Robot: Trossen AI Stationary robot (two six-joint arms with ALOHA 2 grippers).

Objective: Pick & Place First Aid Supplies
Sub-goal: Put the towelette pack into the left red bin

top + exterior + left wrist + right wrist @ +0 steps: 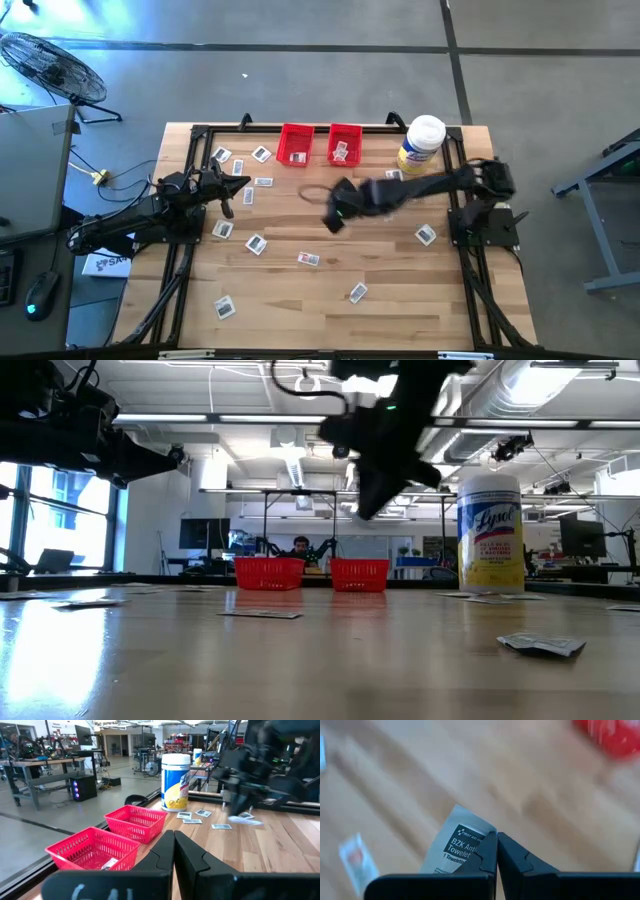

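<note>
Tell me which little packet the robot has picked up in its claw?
The BZK towelette packet, pinched in the right claw above the middle of the table. All the other packets lie flat on the wood or inside the red baskets.

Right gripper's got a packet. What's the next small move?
Probably carry it toward the red bins. The right gripper is shut on a towelette packet, lifted above the table's middle, not yet over either bin. The left gripper waits shut at the left.
</note>
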